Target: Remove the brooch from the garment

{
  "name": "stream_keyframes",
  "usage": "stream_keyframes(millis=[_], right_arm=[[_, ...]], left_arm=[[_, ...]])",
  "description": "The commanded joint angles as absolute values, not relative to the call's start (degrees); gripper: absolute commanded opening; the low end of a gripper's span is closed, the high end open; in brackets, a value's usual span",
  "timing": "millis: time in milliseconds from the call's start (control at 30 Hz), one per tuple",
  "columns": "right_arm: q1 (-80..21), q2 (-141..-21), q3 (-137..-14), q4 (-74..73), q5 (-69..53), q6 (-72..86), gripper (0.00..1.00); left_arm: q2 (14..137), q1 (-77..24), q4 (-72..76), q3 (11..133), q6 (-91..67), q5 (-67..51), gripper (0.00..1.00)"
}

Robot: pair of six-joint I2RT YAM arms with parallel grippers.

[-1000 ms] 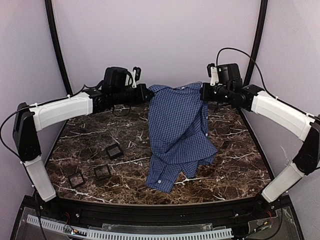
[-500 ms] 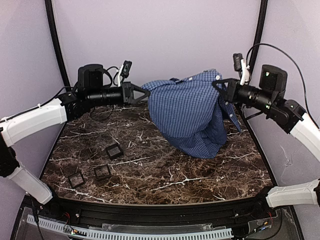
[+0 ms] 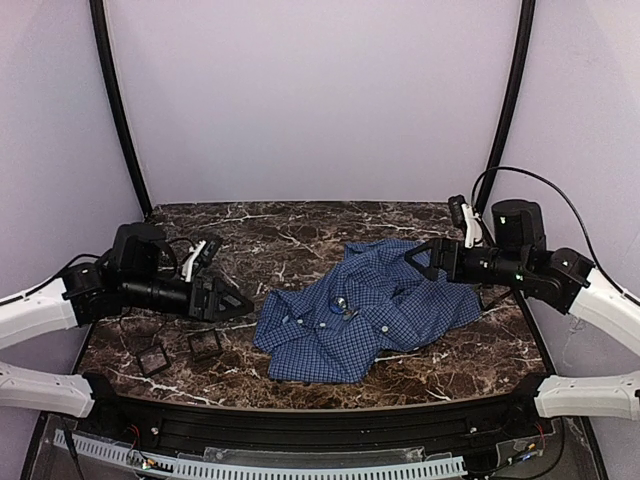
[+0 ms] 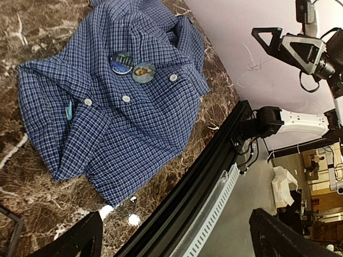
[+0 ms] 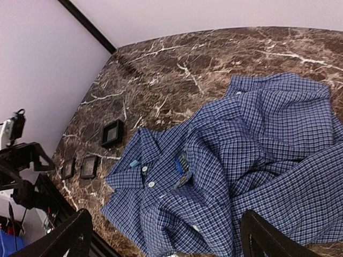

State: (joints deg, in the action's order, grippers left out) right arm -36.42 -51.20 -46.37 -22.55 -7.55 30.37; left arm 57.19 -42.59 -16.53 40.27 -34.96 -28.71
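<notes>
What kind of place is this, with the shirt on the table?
Probably a robot test booth in a lab: a left arm and a right arm stand at a marble-look table, plain lilac walls close it in, and workshop clutter shows beyond.

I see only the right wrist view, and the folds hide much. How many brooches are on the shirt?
Observer: Two. The left wrist view shows a dark blue brooch and a paler brooch side by side on the shirt, near the white buttons.
Operator: My view cuts off the left tool. Is it open?
Observer: Yes. From above, the left tool is open and apart from the shirt, to its left.
</notes>
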Motion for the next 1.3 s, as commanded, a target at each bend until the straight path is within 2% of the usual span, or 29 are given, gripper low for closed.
stream_keyframes(millis=[0,100,200,400,567,800,1033,1267], right_arm=[[-36.44,-56.6,-49.19,-26.13,5.91,32.2,0.96],[-35.26,-62.24,-50.47,-27.56,12.39,31.62,0.98],[-32.4,-68.09,-51.14,-25.19,13.75,29.66,0.99],[-31.21,-80.01,-55.0,-16.74,8.43,24.26,0.99],[-30.47,-91.57,-61.39,-13.67,5.87,21.43,0.91],[-28.78,-104.2,-70.79,-9.9,1.49,20.85,0.86],[-27.44,-114.4,-78.87,-9.29,2.63,23.28,0.89],[-27.33,-121.07,-84.26,-11.28,6.34,25.66,0.77]], left_arm=[[55.42,-42.29,-23.16,46.82,-30.05,-20.37,0.99],[61.04,-42.28,-23.07,51.45,-28.28,-17.97,0.99],[71.46,-42.28,-23.99,56.09,-27.92,-14.12,0.99],[86.57,-42.28,-21.8,64.77,-27.88,-8.67,0.99],[97.86,-42.27,-26.89,71.97,-25.68,2.14,0.99],[105.14,-42.2,-27.2,75.24,-23.46,4.75,0.99],[109.35,-41.95,-26.11,76.46,-23.04,5.32,0.85],[111.69,-41.92,-24.53,76.74,-23.62,4.3,0.77]])
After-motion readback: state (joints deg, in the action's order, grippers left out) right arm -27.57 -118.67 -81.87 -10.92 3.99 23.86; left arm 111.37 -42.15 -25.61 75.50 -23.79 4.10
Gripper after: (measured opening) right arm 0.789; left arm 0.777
